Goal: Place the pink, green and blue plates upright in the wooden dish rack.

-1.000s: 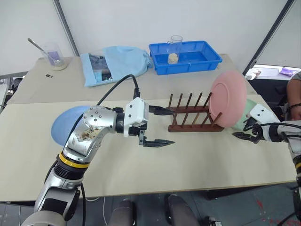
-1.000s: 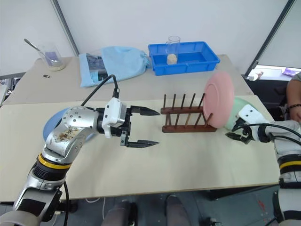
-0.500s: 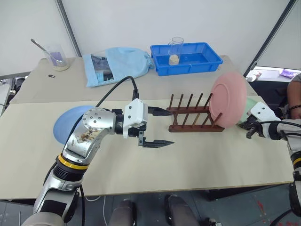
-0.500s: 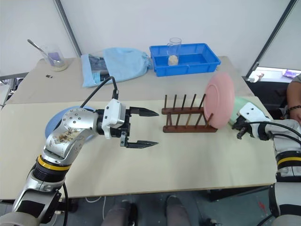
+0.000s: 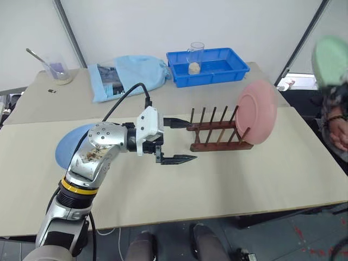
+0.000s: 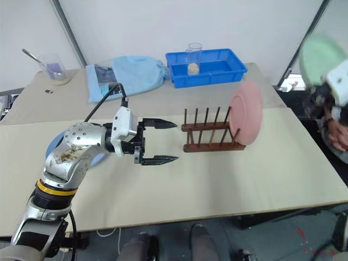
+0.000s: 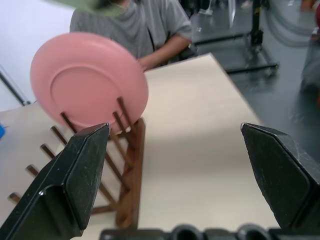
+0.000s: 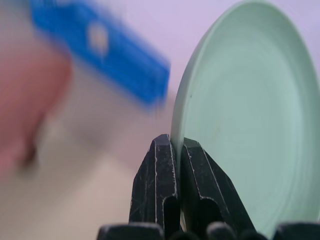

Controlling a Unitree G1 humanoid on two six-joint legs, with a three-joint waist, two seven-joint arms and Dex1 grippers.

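Lifted off the table since the earlier frames, the green plate (image 8: 245, 110) now hangs high at the right, its rim pinched in the clenched right gripper (image 8: 175, 150), blurred in the head views. Behind the rack (image 5: 217, 133) sit a blue tray (image 5: 209, 65) with a glass (image 5: 194, 57), a blue cloth bag (image 5: 130, 73) and a beaker (image 5: 54, 68); a person (image 7: 145, 30) sits beyond the table's right end. Left gripper (image 5: 175, 140) hovers just left of the rack, fingers spread wide, empty. Pink plate (image 5: 255, 111) stands tilted in the rack's right end. Blue plate (image 5: 68, 149) lies flat behind the left arm.
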